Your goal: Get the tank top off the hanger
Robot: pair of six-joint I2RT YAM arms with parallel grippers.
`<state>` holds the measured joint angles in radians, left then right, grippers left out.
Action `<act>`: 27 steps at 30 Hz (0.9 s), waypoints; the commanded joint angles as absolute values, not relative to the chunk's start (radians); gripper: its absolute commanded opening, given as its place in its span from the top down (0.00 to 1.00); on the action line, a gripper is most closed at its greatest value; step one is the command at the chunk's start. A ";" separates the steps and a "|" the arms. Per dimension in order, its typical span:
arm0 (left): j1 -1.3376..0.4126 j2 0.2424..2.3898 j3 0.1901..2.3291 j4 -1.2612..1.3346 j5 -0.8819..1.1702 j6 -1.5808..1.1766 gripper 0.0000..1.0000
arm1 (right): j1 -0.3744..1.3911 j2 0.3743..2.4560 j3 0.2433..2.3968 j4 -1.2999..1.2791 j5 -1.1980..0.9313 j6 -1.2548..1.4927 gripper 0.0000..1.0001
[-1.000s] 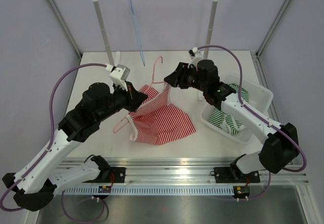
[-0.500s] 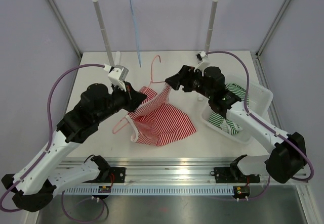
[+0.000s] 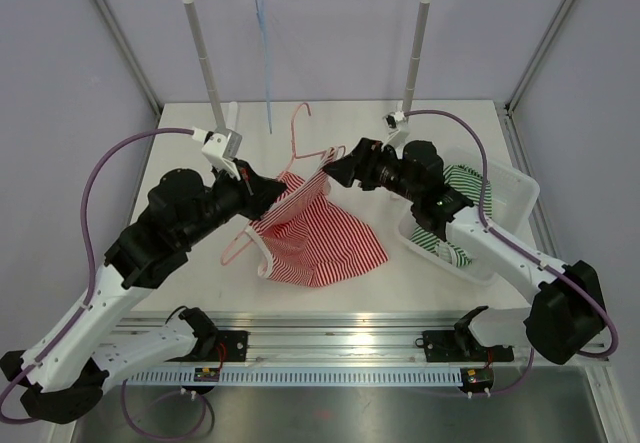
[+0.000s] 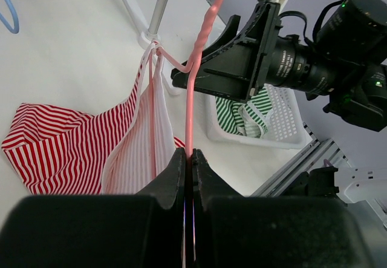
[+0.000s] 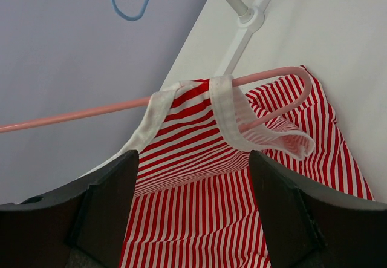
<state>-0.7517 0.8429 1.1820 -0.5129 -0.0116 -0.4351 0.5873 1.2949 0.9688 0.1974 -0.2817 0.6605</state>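
The red-and-white striped tank top [image 3: 322,241] lies mostly on the table, its white-edged straps [image 5: 227,107] still looped over one arm of the pink hanger [image 3: 297,135]. My left gripper [image 4: 188,154] is shut on the hanger's pink wire [image 4: 195,62] and holds it tilted above the cloth. My right gripper [image 3: 334,169] is open just right of the straps. In the right wrist view its fingers [image 5: 192,156] straddle striped fabric [image 5: 242,207] without touching it.
A white basket [image 3: 517,199] holding a green-striped garment [image 3: 466,179] sits at the right, under my right arm. A clothes rail on two white posts [image 3: 201,55] stands at the back, with a blue hanger [image 3: 263,45] hanging from it.
My right gripper has opened wider, staying beside the strap. The left gripper has tipped the pink hanger so its hook moved back and left.
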 commanded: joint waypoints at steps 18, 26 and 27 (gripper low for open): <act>-0.761 0.822 1.180 -0.411 0.023 -0.451 1.00 | 0.597 1.370 1.061 0.301 -0.333 0.657 0.16; -0.761 0.815 1.181 -0.417 0.020 -0.445 1.00 | 0.595 1.393 1.074 0.252 -0.227 0.615 0.50; -0.761 0.816 1.183 -0.423 0.005 -0.445 1.00 | 0.597 1.390 1.071 0.252 -0.224 0.614 0.53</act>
<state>-0.7555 0.8387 1.1816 -0.5026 0.0002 -0.4423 0.5892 1.3930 1.0374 0.2367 -0.2821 0.6415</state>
